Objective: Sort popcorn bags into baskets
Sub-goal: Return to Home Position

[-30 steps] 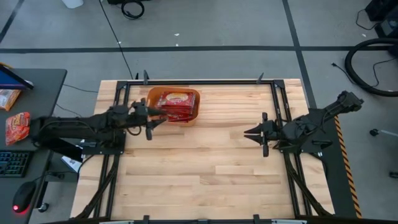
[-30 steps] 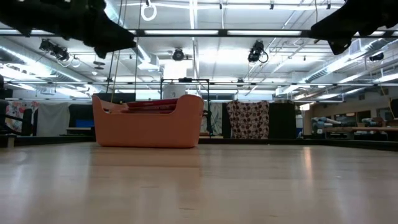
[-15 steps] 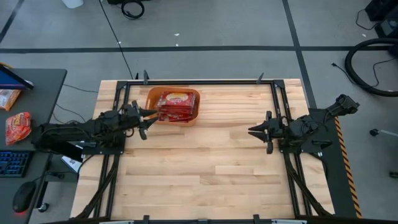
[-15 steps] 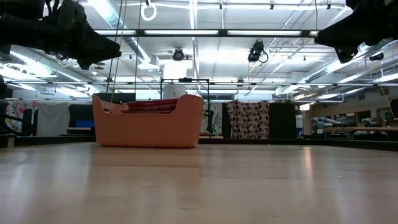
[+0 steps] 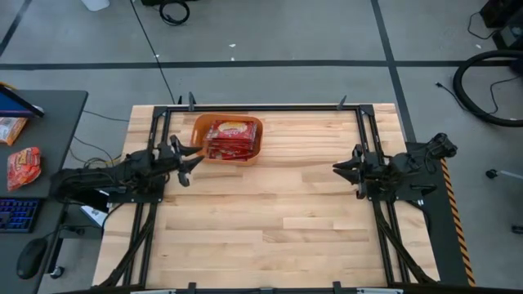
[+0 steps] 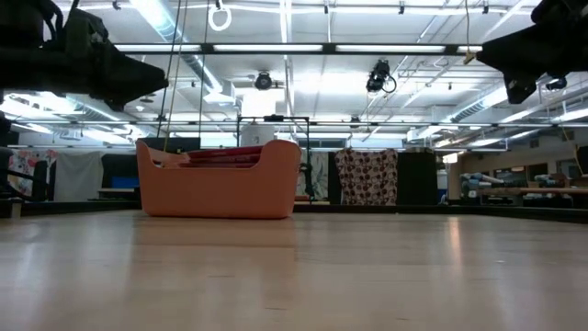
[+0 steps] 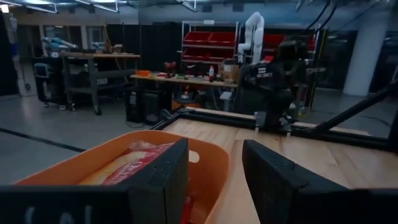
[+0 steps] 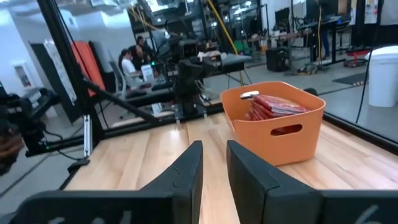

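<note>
The orange tub (image 5: 227, 139) stands near the table's far edge, left of centre, also in the low view (image 6: 219, 179) and both wrist views (image 8: 273, 121) (image 7: 124, 168). Red popcorn bags (image 5: 231, 137) lie stacked inside it (image 8: 277, 104). My left gripper (image 5: 188, 162) hovers open just left of and nearer than the tub, holding nothing. My right gripper (image 5: 339, 170) is at the table's right side, open with a narrow gap, empty, pointing toward the tub.
Black frame rails (image 5: 261, 107) run along the table's far edge and sides. A side desk at the left carries an orange-red packet (image 5: 23, 166) and a keyboard (image 5: 16, 214). People sit beyond the table in the right wrist view (image 8: 134, 59). Bare wood (image 5: 270, 212) spans the middle and near part.
Both arms have drawn back: my left gripper moved away from the tub toward the table's left edge, my right gripper toward the right edge. The tub and its bags have stayed put.
</note>
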Controlling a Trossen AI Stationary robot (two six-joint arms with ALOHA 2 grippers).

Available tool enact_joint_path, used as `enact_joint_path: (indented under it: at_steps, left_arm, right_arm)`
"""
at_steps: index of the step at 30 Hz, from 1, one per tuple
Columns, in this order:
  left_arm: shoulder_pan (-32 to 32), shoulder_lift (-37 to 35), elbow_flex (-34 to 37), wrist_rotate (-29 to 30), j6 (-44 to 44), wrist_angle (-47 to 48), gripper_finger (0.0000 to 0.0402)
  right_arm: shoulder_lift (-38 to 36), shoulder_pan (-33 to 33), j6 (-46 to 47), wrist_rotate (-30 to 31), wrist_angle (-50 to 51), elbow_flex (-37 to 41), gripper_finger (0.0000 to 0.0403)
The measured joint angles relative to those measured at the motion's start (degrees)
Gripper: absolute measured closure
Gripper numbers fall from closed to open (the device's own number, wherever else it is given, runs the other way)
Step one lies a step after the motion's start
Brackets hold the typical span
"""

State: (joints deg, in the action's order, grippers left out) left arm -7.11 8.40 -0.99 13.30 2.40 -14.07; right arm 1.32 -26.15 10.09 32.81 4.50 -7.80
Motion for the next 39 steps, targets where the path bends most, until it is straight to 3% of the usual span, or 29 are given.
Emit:
enact_joint_path:
  at_steps: [10, 16, 25, 39]
  left_arm:
    - [2.1, -2.9, 0.5, -0.1, 1.0, 1.3, 0.0247]
    - [2.9, -2.9, 0.5, -0.3, -1.5, 0.9, 0.0247]
    - [2.9, -2.8, 0.5, -0.1, 3.2, 2.0, 0.0247]
    - [2.9, -2.8, 0.5, 0.0, 2.5, 1.9, 0.0247]
  right_arm:
    - [-1.2, -0.1, 0.3, -2.0, -0.5, 1.2, 0.0325]
    - [-1.2, -0.1, 0.7, -2.4, -8.5, 7.4, 0.0325]
    - [0.0, -0.1, 1.9, -1.0, -10.4, 7.4, 0.0325]
    - [0.0, -0.1, 1.8, -1.1, -10.4, 7.4, 0.0325]
